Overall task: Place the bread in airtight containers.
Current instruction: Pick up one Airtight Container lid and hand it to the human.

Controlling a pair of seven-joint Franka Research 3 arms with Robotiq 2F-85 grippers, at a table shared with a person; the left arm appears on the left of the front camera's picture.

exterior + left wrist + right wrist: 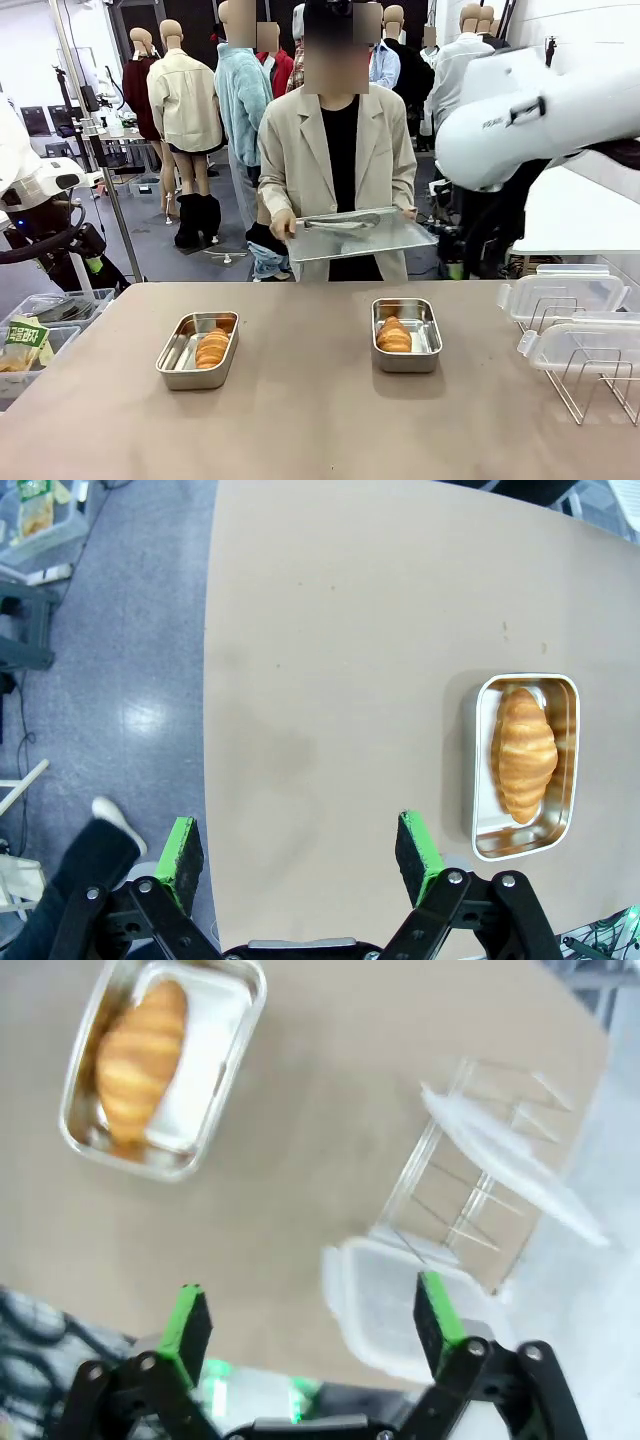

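Lids [400,1310] on the rack [450,1190] lie just ahead of the wide, empty right pincer [310,1305], well apart from the equally wide left pincer [300,845].

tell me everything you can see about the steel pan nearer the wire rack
The steel pan is small and rectangular, of shiny metal with rounded corners and a rolled rim. It sits flat on the tan table, right of centre in the front view, with no lid on. One golden, ridged bread lies inside toward its left side, leaving bare floor beside it. Nothing else touches the pan.
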